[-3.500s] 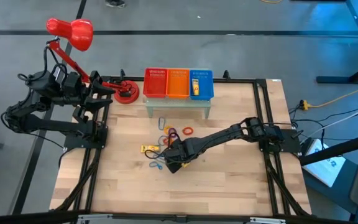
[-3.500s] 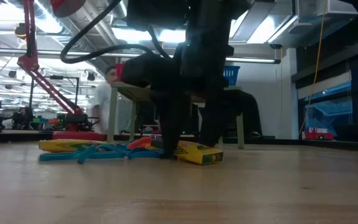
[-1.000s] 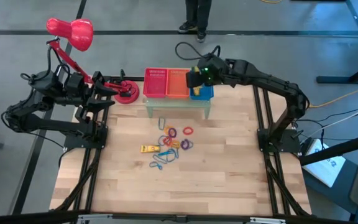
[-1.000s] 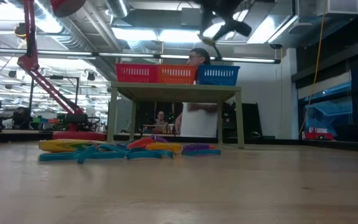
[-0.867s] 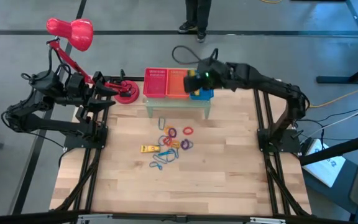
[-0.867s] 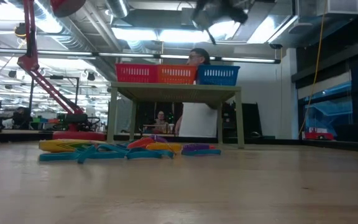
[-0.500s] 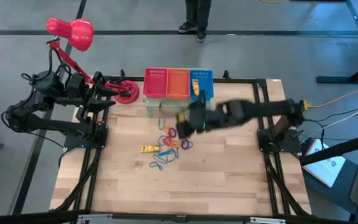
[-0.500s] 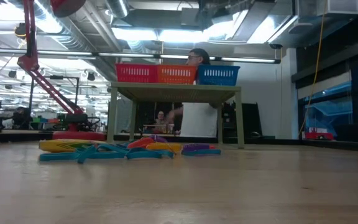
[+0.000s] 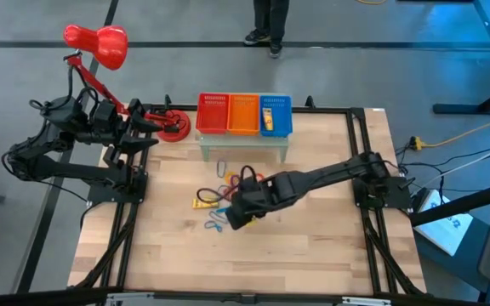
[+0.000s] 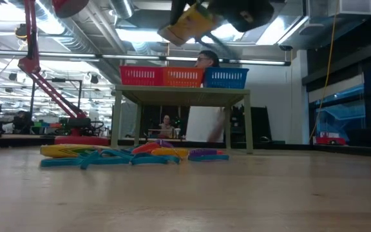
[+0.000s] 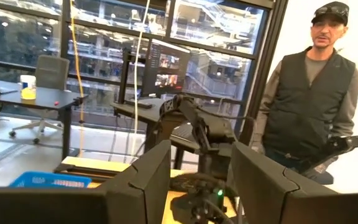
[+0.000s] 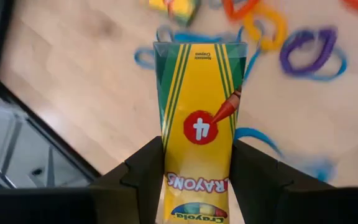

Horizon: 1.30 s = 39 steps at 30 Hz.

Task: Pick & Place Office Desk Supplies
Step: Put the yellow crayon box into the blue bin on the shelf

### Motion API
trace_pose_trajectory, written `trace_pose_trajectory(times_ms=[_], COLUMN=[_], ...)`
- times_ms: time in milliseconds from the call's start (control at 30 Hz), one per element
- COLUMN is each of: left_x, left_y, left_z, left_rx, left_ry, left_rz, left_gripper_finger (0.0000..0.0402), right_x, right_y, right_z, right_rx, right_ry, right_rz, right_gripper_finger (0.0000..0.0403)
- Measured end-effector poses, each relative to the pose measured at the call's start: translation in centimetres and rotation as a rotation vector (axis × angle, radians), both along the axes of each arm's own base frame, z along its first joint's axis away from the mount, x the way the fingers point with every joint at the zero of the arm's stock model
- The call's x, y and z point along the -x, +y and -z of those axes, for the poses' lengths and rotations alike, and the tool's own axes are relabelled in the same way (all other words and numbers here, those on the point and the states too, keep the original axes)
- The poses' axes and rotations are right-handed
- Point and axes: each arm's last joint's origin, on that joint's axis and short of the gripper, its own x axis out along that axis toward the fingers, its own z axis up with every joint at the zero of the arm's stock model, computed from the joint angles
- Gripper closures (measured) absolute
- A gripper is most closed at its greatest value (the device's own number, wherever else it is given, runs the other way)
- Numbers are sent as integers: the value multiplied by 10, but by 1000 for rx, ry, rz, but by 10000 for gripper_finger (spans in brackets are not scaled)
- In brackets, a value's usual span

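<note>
right fingers [image 12: 194,180] clamp a yellow packet [image 12: 197,124] above the loops [image 9: 219,197] on the counter [image 9: 313,246]; left fingers [image 11: 194,186] parted, empty.

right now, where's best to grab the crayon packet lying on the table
Come straight down and pinch the crayon packet across its short width near its free left end: it lies flat on the table, and band loops crowd its other end.
</note>
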Motion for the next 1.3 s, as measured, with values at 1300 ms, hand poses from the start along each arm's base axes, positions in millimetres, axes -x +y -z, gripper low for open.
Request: trace_pose_trajectory(times_ms=[1300], left_x=[0], left_y=[0], left_z=[1], left_rx=[20], left_ry=[16], left_rz=[15], left_gripper_finger=[237], right_x=[-23], right_y=[29], right_z=[74], right_rx=[-69], right_ry=[146], right_rz=[99], right_gripper_finger=[122])
